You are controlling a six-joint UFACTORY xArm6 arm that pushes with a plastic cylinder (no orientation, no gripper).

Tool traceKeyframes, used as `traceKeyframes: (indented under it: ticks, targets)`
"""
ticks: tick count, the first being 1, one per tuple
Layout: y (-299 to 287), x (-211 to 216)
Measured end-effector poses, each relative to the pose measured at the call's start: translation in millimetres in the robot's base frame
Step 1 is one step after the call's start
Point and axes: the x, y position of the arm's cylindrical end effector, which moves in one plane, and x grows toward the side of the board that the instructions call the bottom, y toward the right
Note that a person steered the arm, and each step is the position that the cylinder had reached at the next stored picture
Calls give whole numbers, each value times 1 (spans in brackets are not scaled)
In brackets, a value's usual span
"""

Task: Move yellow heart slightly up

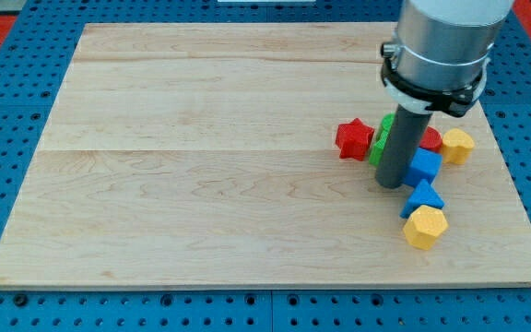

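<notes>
The yellow heart (pixel 457 145) lies near the board's right edge, to the right of a red block (pixel 430 139) that the rod partly hides. My tip (pixel 391 183) rests on the board well to the left of the heart and a little below it. It sits against the left side of a blue cube (pixel 424 166) and just below a green block (pixel 382 142) that the rod partly covers. The blue cube and the red block lie between my tip and the heart.
A red star (pixel 353 138) lies left of the green block. A blue triangle (pixel 422 197) and a yellow pentagon-like block (pixel 424 227) sit below the blue cube. The wooden board (pixel 201 166) ends close to the heart on the right.
</notes>
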Motion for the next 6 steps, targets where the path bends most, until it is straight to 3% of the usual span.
traceKeyframes:
  ticks: [2,3,6]
  targets:
    - [-10,0]
    - [-42,13]
    - [-40,129]
